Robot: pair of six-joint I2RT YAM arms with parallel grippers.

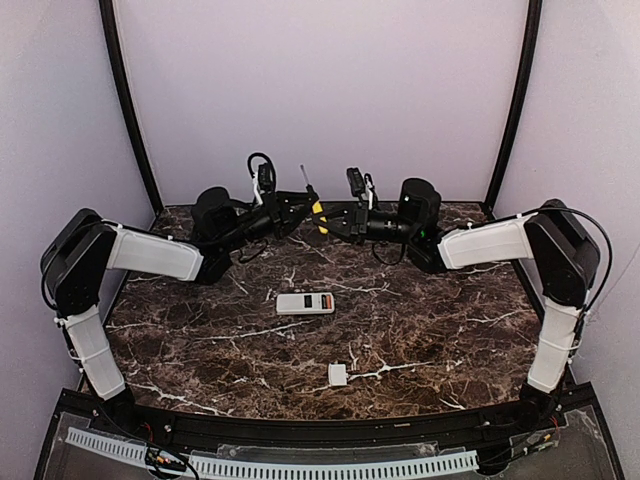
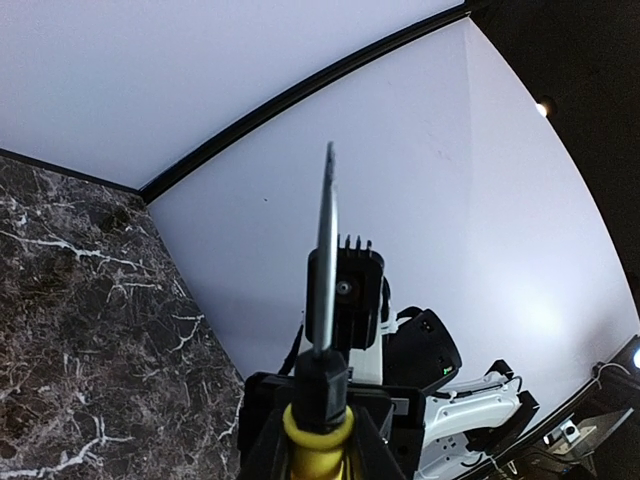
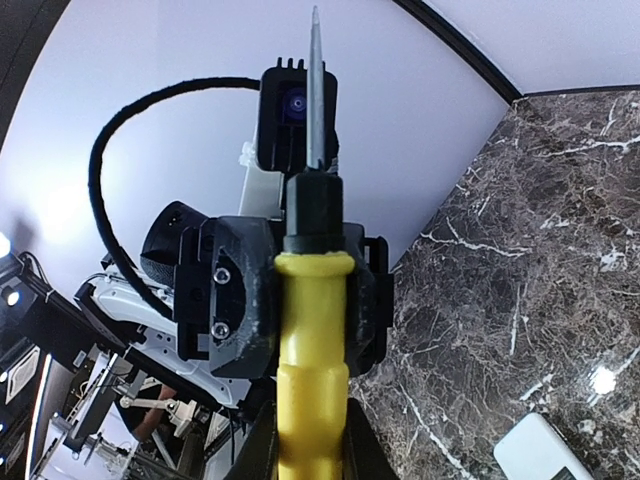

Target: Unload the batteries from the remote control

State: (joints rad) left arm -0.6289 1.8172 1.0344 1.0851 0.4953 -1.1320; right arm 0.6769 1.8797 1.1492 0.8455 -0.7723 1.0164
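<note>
The white remote control point(image 1: 305, 303) lies flat mid-table, and a red-and-dark patch point(image 1: 323, 299) at its right end is where the batteries sit, too small to tell apart. Both arms meet at the back, away from the remote, and between them they hold a yellow-handled screwdriver point(image 1: 317, 213) off the table. My left gripper point(image 1: 297, 209) point(image 2: 318, 445) is shut on its yellow handle point(image 2: 318, 440), with the metal shaft point(image 2: 327, 250) pointing away. My right gripper point(image 1: 335, 222) point(image 3: 310, 445) is shut on the same handle point(image 3: 311, 350) from the other side.
A small white square cover point(image 1: 338, 375) lies near the front, right of centre. Pale walls with dark corner posts point(image 1: 128, 110) close the back and sides. A white corner point(image 3: 535, 452) shows low in the right wrist view, and I cannot tell what it belongs to.
</note>
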